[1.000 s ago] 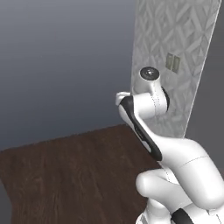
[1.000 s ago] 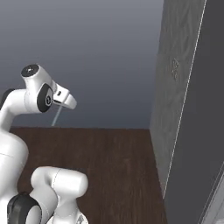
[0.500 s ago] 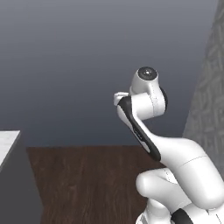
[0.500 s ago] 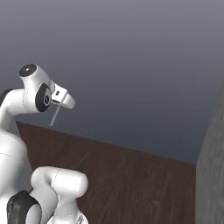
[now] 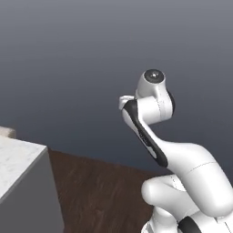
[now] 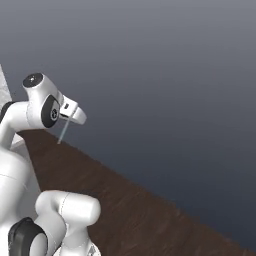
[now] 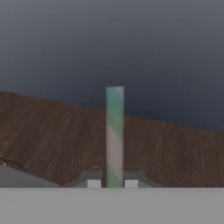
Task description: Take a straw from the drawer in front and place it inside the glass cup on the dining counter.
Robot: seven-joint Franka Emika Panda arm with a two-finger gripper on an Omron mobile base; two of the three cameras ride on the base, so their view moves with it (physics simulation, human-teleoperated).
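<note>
No readable text, labels, brands, nos. or signs anywhere in these frames.

The straw's [image 7: 114, 135] upper end hides between the gripper [image 7: 113, 183] fingertips.
</note>
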